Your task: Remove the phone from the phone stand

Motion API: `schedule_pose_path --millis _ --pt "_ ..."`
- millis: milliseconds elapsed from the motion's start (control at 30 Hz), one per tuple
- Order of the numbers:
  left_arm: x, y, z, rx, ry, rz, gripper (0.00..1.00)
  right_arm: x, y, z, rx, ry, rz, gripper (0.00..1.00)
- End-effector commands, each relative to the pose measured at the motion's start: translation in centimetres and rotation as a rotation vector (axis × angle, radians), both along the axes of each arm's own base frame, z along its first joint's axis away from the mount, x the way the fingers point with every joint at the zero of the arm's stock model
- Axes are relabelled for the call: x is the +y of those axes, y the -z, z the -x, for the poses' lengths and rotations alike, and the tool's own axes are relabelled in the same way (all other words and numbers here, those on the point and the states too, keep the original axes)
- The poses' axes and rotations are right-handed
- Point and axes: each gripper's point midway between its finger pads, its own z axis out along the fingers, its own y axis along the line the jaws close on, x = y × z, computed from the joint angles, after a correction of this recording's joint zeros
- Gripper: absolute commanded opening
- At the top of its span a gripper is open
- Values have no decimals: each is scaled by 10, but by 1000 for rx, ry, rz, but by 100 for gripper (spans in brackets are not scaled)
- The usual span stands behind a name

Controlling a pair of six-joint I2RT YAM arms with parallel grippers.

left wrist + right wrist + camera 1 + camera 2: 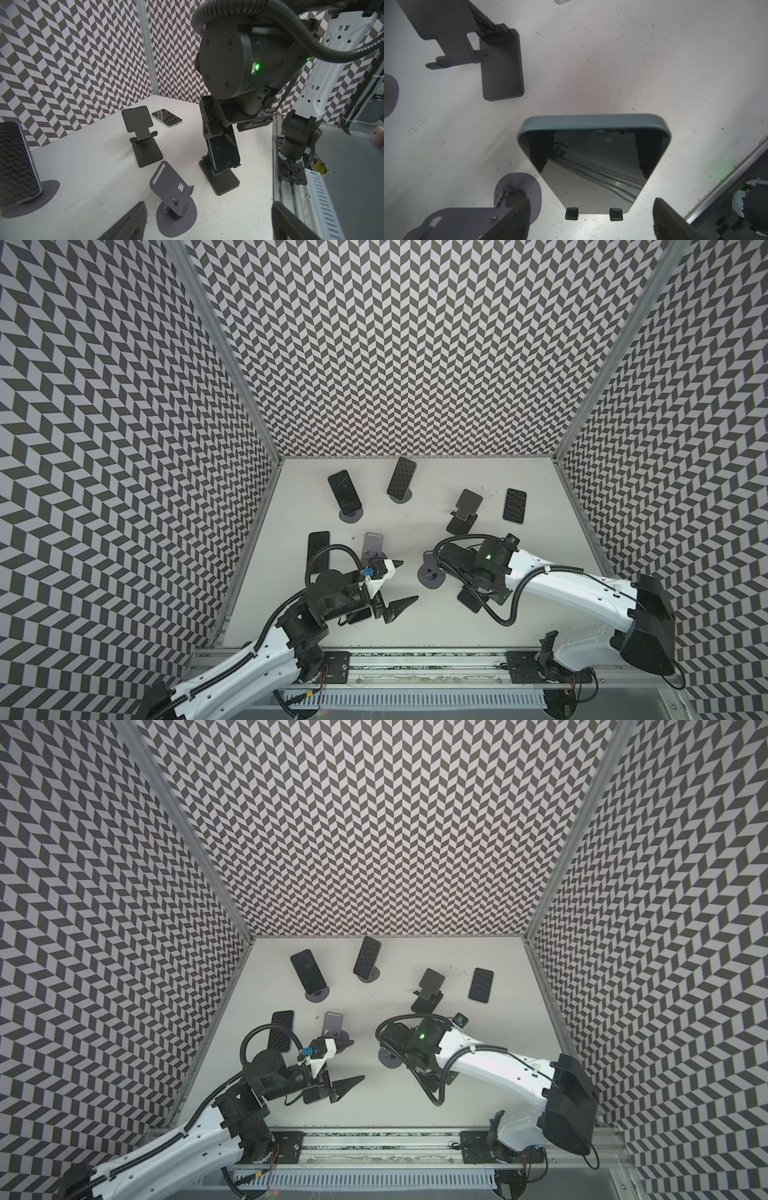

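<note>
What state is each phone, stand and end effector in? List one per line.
Blue-edged black phone: resting on black flat-based stand, ungripped.
Right end effector: open, astride that phone.
Left end effector: open, empty.
Two far black phones: on round-based grey stands.
Two flat black phones: lying on table.
Black folding stand: empty.
Two nearer grey stands: empty.

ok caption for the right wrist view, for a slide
Right wrist view: open right gripper straddles the blue-cased phone resting on the phone stand, only its two black lips showing.
</note>
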Motion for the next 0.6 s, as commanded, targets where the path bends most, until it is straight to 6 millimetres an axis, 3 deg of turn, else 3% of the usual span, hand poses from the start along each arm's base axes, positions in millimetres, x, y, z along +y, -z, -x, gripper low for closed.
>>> schedule_pose_path --millis 0,567 --pt "2 3 -5 -23 -46 -26 93 2 -6 -8 -17 7 16 90" --pt "-8 8 10 -20 25 -39 93 -1 8 -4 36 29 36 91"
